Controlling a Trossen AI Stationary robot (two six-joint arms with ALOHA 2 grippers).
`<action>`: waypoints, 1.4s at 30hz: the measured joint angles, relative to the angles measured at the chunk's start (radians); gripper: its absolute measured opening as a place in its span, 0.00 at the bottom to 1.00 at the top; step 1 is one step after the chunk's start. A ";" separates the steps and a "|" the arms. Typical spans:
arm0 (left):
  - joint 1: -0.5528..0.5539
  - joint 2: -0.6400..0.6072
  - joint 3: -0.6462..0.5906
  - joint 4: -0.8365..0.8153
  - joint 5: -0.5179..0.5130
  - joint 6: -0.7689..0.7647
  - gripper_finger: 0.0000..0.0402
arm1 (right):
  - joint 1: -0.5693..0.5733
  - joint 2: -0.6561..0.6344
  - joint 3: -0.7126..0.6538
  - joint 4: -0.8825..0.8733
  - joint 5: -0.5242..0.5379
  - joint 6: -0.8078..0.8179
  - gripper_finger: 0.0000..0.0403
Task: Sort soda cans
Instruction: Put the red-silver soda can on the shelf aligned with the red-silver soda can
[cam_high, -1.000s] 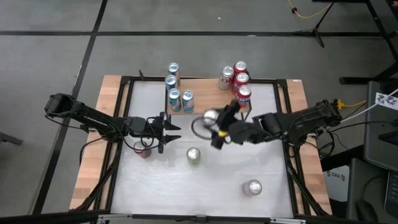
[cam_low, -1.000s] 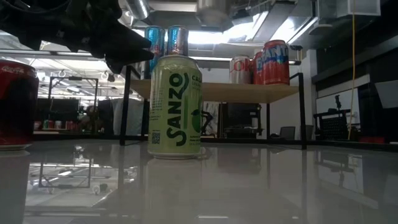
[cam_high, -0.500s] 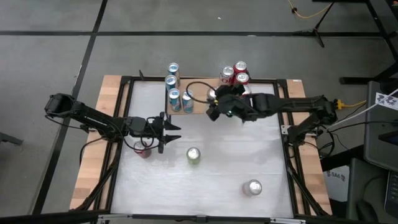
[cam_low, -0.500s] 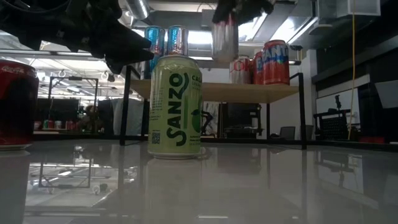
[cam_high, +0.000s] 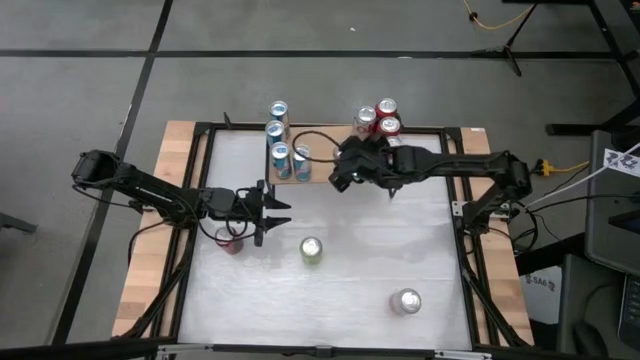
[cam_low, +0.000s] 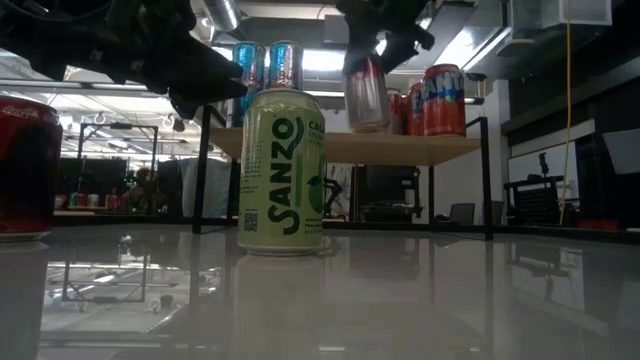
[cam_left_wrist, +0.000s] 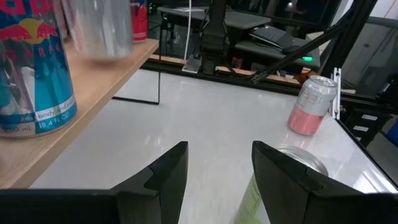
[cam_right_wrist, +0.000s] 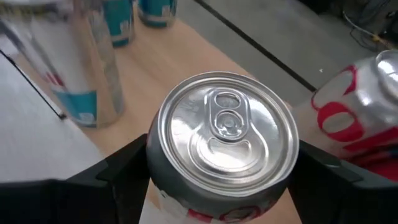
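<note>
My right gripper (cam_high: 347, 168) is shut on a silver-grey soda can (cam_low: 367, 95), which hangs over the wooden shelf (cam_high: 325, 140) at the table's far edge. It is between the blue cans (cam_high: 281, 158) and the red cans (cam_high: 386, 120) that stand on the shelf. My left gripper (cam_high: 266, 210) stands open and level over the table's left half with nothing between its fingers. A red can (cam_high: 232, 240) stands just near of it and a pale green can (cam_high: 312, 250) a little to its right. A silver and pink can (cam_high: 406, 300) stands near the table's right front. My right gripper pinches the silver-grey can between its two fingers (cam_right_wrist: 124, 171), on opposite sides of the wall (cam_right_wrist: 163, 186) just under the top rim. The fingers come slanting down from the table's right. The can hangs below them, clear of the shelf, a little tilted, top up.
The shelf's black frame posts (cam_low: 487, 175) rise at the table's far edge. The bare white tabletop (cam_high: 380, 240) stretches between the green can and the right rail. Beyond the table, in the low view, there is only room background.
My right gripper has carried the silver-grey can from over the table's middle toward the far edge, to over the shelf, sinking a little and turning as it went. In the low view the can has come down into sight. My left gripper has kept still.
</note>
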 joint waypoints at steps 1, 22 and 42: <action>0.000 0.000 0.000 0.000 0.000 0.000 0.43 | 0.000 0.008 0.000 -0.005 0.001 0.000 0.74; 0.000 0.000 0.000 -0.011 0.000 0.000 0.43 | -0.012 0.024 0.000 -0.009 -0.026 0.003 0.74; 0.000 0.000 0.000 -0.011 0.000 0.000 0.43 | -0.011 0.024 0.000 -0.010 -0.032 -0.020 0.74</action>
